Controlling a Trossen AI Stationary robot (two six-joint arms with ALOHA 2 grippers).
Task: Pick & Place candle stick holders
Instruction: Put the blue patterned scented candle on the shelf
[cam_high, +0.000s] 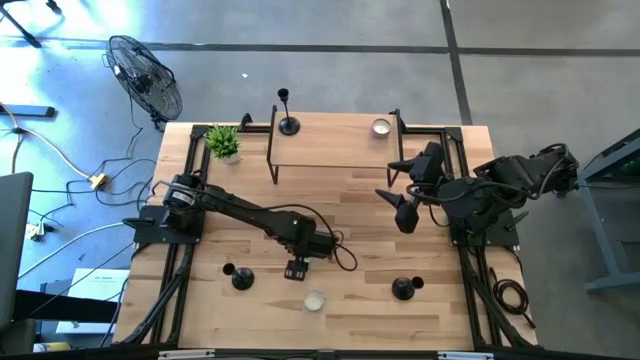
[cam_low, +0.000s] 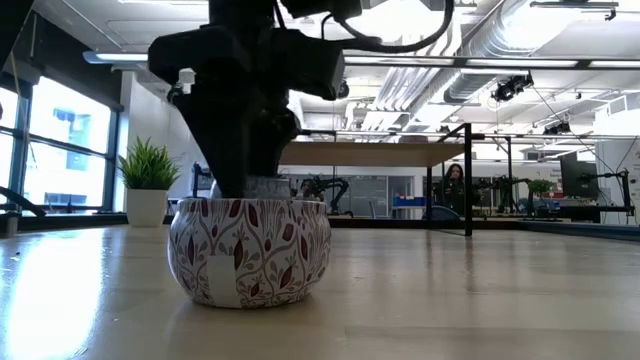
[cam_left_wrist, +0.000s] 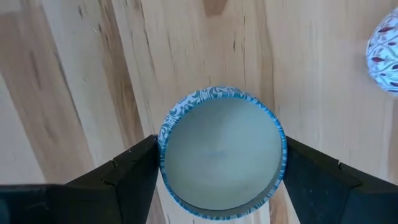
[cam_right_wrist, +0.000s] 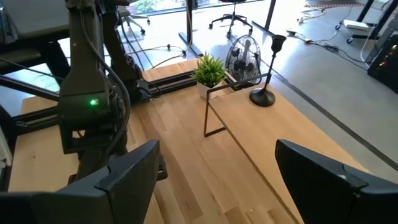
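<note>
My left gripper (cam_high: 296, 268) points down near the table's front, shut on a small round cup with a blue-patterned rim (cam_left_wrist: 221, 155). A second cup, white with a red leaf pattern (cam_low: 250, 250), stands on the table beside it (cam_high: 314, 300). Two black candle stick holders stand on their round bases near the front, one on the left (cam_high: 240, 278) and one on the right (cam_high: 403, 288). A third, taller one (cam_high: 288, 125) stands on the raised shelf with a silvery cup (cam_high: 380, 127). My right gripper (cam_high: 405, 215) hangs open and high over the table's right side, with nothing between its fingers (cam_right_wrist: 217, 180). My left gripper pinches the blue-rimmed cup between its two fingers (cam_left_wrist: 134, 174), one on each opposite side of the round wall (cam_left_wrist: 166, 163). The fingers come from above, pointing down. The cup sits upright, mouth up; whether its base is off the table I cannot tell.
A wooden shelf on a thin black frame (cam_high: 330, 150) spans the far middle of the table. A small potted plant (cam_high: 223, 142) stands at the far left. Black rails (cam_high: 180, 290) run along both side edges. The leaf-patterned cup stands between the two near holders.
</note>
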